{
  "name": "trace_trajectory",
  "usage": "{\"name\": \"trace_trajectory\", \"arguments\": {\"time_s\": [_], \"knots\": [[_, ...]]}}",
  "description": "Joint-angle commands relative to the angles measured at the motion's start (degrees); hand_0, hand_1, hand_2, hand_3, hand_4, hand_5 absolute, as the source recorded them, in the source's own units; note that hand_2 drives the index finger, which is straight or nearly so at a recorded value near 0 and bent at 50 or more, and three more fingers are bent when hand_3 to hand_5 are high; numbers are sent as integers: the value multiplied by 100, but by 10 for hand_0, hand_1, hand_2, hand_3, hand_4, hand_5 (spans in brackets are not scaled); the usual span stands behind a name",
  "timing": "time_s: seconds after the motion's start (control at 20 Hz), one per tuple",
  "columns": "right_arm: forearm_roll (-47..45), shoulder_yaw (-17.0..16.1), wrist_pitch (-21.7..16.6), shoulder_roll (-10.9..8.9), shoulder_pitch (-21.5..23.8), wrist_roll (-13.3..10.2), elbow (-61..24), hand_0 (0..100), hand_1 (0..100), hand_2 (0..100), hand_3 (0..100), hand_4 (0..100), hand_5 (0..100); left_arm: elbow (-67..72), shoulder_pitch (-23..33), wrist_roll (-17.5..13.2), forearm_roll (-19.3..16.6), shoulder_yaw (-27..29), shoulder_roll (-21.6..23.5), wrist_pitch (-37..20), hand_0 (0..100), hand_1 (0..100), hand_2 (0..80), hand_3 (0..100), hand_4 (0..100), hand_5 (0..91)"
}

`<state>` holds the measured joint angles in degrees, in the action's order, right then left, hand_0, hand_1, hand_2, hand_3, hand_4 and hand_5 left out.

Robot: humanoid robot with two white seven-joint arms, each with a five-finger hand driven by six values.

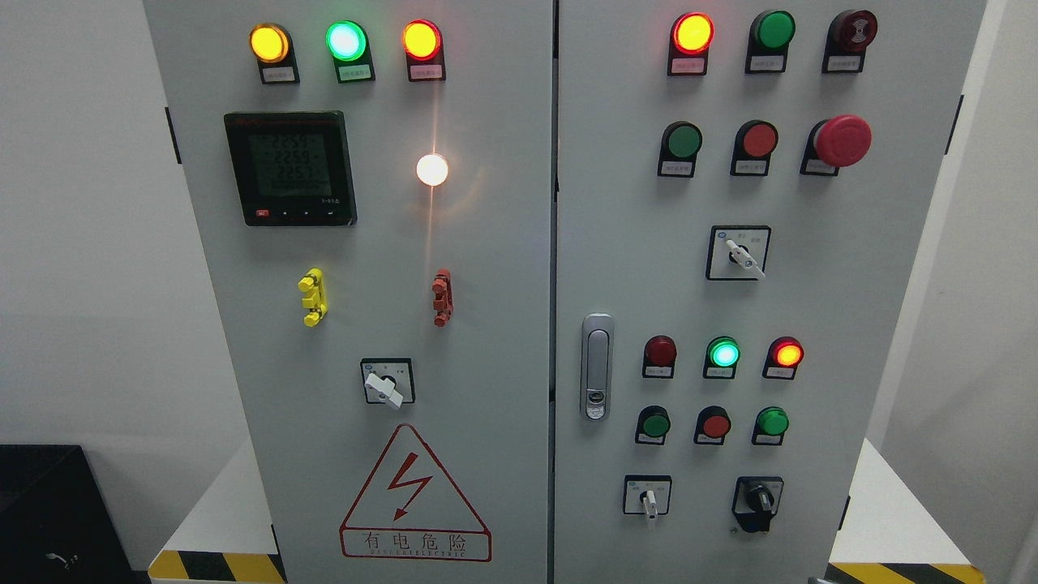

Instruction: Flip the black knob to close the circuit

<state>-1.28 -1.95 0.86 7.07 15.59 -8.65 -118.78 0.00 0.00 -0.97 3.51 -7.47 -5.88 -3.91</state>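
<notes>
A black rotary knob (759, 497) sits on a grey plate at the lower right of the right cabinet door (859, 324). Its handle points roughly upward, a little to the left. Neither of my hands nor any arm shows in the head view.
The grey electrical cabinet carries lit and unlit indicator lamps, push buttons, a red mushroom stop button (842, 140), white selector switches (747, 255) (649, 501) (384, 389), a digital meter (290, 168), a door latch (597, 367) and a red high-voltage warning triangle (414, 496). A black box (49, 511) stands at lower left.
</notes>
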Motion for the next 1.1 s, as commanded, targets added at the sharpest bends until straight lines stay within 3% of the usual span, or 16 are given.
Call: {"name": "trace_trajectory", "arguments": {"time_s": [0.0,0.3,0.45,0.9,1.05], "knots": [[-355,11,-270,-4,348,250,-92,0,41,188,327,262,185,-132,123,0,0,0,8,-5,120,556,0,0,0,0],[-364,20,-473,-13,497,557,-66,0,22,109,218,133,52,-132,123,0,0,0,8,-5,120,556,0,0,0,0],[-364,20,-473,-13,515,567,-75,0,17,86,184,98,16,-132,123,0,0,0,-1,-5,120,556,0,0,0,0],[-557,37,-482,-13,524,602,-40,0,5,52,126,43,0,-132,123,0,0,0,-1,-5,120,556,0,0,0,0],[-566,37,-491,-13,524,725,-48,0,6,46,85,0,0,-132,123,0,0,0,-1,-5,120,556,0,0,0,0]]}}
